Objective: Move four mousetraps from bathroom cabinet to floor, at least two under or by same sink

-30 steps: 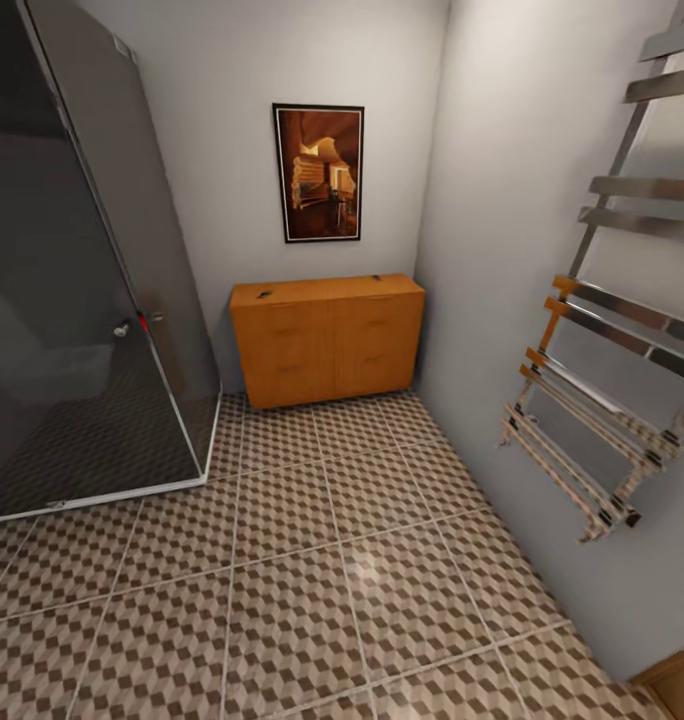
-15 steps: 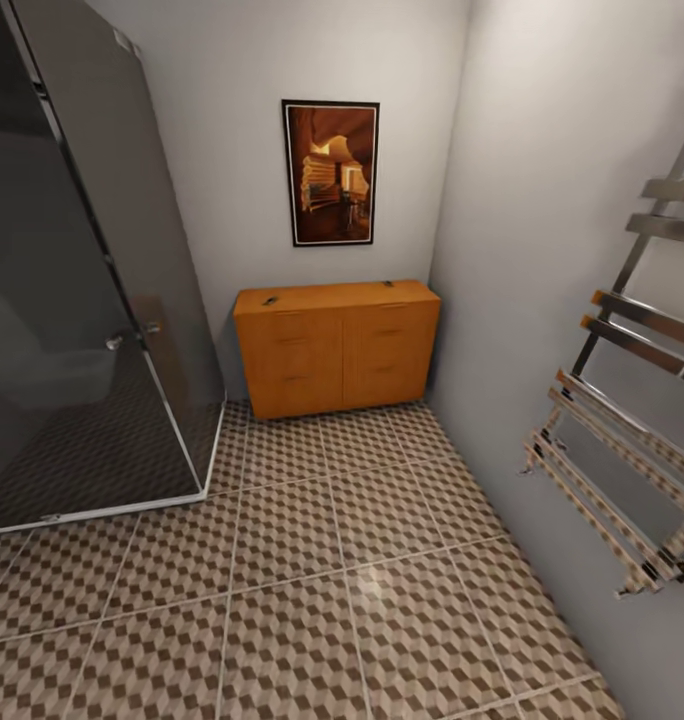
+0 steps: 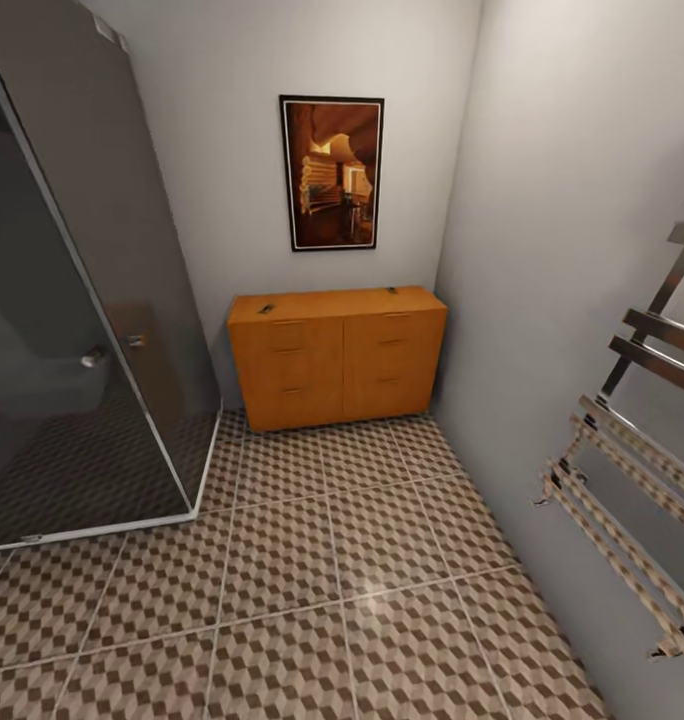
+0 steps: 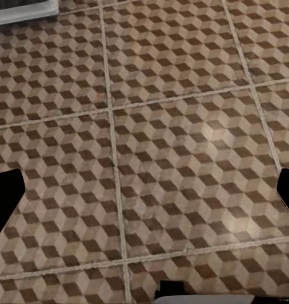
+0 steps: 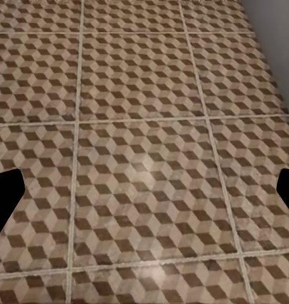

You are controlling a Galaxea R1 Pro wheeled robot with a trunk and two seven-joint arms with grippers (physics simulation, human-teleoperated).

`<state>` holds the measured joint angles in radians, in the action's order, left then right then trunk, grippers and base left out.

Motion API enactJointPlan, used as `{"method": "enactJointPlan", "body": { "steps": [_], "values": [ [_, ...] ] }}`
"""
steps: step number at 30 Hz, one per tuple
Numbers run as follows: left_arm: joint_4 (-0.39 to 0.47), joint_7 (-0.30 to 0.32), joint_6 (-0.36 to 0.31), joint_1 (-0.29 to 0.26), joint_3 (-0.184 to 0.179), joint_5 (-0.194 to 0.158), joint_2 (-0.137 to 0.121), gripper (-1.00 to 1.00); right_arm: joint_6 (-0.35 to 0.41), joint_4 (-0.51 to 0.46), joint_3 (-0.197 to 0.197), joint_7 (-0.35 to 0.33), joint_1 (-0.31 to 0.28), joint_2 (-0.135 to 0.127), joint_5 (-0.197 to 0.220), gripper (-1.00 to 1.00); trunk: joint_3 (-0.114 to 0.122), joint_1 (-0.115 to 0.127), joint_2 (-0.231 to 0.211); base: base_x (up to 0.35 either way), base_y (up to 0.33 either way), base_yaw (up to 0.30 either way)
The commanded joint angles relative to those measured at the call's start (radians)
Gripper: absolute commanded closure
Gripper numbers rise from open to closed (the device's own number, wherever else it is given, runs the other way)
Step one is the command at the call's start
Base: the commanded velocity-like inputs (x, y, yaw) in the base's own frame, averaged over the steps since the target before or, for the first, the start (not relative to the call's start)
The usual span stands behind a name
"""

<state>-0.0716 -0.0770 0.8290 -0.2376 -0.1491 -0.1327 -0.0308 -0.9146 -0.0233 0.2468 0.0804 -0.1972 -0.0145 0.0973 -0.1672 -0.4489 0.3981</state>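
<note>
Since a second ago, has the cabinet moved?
No. The cabinet sits in the same corner under the picture; the whole view shifted, so the camera moved.

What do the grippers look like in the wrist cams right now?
Very little shows. In each wrist view the fingertips appear as plain black, blunt shapes at both side edges, over the cube-patterned brown and beige tiled floor. No cables or markings visible.

Open bathroom floor (image 3: 362,560) leads to the cabinet (image 3: 337,358), flanked by shower enclosure (image 3: 72,330) and towel rack (image 3: 637,480).
</note>
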Motion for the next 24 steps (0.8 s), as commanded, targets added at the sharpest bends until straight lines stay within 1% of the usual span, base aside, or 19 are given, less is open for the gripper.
{"method": "enactJointPlan", "body": {
  "steps": [1,15,24],
  "values": [
    [-0.004,-0.003,0.006,-0.002,-0.009,-0.007,0.0,-1.0,-0.002,0.0,0.009,0.001,-0.001,0.0,0.009,-1.0,-0.002,-0.001,0.002,0.327,-0.087,0.002],
    [-0.004,-0.003,0.006,-0.002,-0.009,-0.007,0.0,-1.0,-0.002,0.0,0.01,0.001,-0.001,0.002,0.007,-1.0,-0.002,-0.001,0.002,0.327,-0.087,0.0],
    [-0.004,-0.003,0.006,-0.002,-0.009,-0.007,0.0,-1.0,-0.003,0.0,0.01,0.0,-0.001,0.002,0.007,-1.0,-0.002,-0.001,0.002,0.328,-0.025,0.0]
  ]
}}
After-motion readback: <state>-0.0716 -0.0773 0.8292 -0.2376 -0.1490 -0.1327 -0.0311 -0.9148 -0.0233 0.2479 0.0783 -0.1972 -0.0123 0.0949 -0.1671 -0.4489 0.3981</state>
